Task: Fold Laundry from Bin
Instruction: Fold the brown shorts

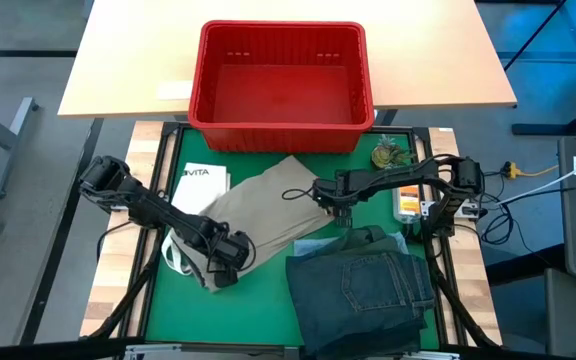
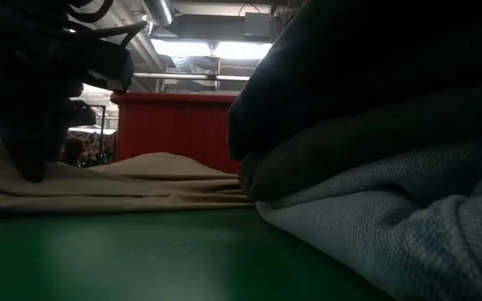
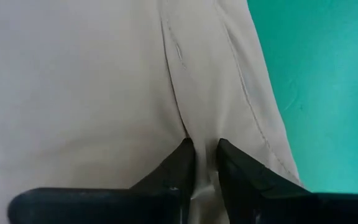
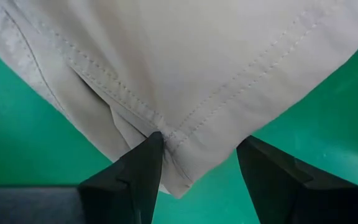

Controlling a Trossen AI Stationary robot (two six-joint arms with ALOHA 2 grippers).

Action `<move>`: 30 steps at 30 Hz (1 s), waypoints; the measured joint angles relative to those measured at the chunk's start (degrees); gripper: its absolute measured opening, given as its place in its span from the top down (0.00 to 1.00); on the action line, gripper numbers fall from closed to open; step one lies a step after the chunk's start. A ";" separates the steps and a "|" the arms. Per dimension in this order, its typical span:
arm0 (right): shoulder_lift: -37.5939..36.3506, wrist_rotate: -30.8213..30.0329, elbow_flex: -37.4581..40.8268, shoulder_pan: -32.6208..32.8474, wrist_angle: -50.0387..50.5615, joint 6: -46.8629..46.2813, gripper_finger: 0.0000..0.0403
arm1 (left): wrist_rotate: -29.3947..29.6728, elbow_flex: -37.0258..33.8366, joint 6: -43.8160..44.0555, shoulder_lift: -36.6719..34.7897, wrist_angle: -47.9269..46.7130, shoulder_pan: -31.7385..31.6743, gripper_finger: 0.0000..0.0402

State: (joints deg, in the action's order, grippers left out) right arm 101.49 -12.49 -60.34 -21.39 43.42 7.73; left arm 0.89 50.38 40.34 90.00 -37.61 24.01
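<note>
Table (image 1: 118, 70): one light wooden top at 12 o'clock in the high view, carrying one red bin (image 1: 282, 84), which shows nothing inside. Below it, one green mat (image 1: 263, 310) in a dark frame.

Laundry on the mat, counted from the high view:
- one pair of dark blue denim jeans (image 1: 360, 290), folded, at 5 o'clock, lying on a folded dark green piece (image 1: 366, 238) whose edge shows above them;
- one khaki-beige garment (image 1: 258, 205), spread diagonally across the centre, running from 7 o'clock toward 1 o'clock.

Other items: one white tote bag (image 1: 200, 187) at 9 o'clock, partly under the khaki; one small greenish object (image 1: 388, 154) at 2 o'clock; one small orange-and-white item (image 1: 408, 204) at 3 o'clock. Neither small item can be identified.

Grippers, two:
- left gripper (image 3: 205, 163) at 7 o'clock on the khaki's lower end; fingers nearly together, pinching a ridge of khaki cloth between them.
- right gripper (image 4: 199, 163) just right of centre at the khaki's upper right edge; fingers spread, straddling a stitched corner of the khaki, cloth lying loose between them, one finger (image 4: 143, 163) touching the hem.
</note>
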 joint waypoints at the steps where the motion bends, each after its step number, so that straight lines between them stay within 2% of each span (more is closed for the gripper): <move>1: 0.00 -0.34 0.00 0.00 0.03 0.01 0.49 | 0.02 -0.01 -0.01 0.00 0.23 0.03 0.82; 11: -0.03 -2.43 -2.17 -0.02 2.01 0.09 0.49 | 0.12 0.13 0.02 0.00 5.51 -2.15 0.57; 14: -0.11 -2.41 -4.70 -0.02 4.55 0.09 0.49 | -2.99 1.10 -0.99 0.00 5.58 -3.76 0.51; 19: -0.15 -2.32 -8.82 0.23 7.80 0.09 0.49 | -7.06 3.61 -3.89 0.00 4.92 -5.20 0.50; 25: -0.20 -2.58 -12.22 2.75 9.51 0.09 0.49 | -6.61 8.15 -9.52 -0.50 -0.42 -5.39 0.52; 30: -0.20 -2.58 -14.57 7.03 9.91 -0.07 0.49 | -5.55 9.91 -11.91 -3.90 -4.73 -6.27 0.52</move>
State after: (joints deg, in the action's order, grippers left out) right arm 101.30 -15.07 -74.91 -14.35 53.33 7.66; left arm -4.67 60.30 28.43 86.10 -42.34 17.73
